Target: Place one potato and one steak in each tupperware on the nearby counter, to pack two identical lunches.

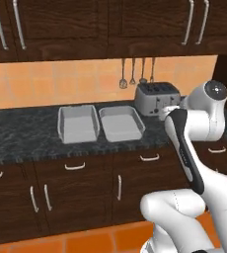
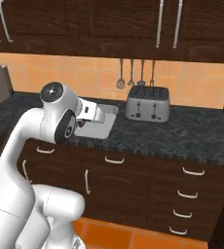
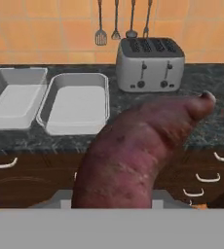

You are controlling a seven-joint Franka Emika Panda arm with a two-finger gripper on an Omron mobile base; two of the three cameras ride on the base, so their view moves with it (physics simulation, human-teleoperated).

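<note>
as held, potato (image 3: 133, 155) pts lengthwise twd counter (image 3: 218, 124).

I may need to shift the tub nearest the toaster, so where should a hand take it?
Grip the tupperware by its rimmed front short wall, from above, one finger inside and one outside. It lies flat, open and empty on the counter, probably too wide to span, and the neighbouring tub crowds its left side.
</note>
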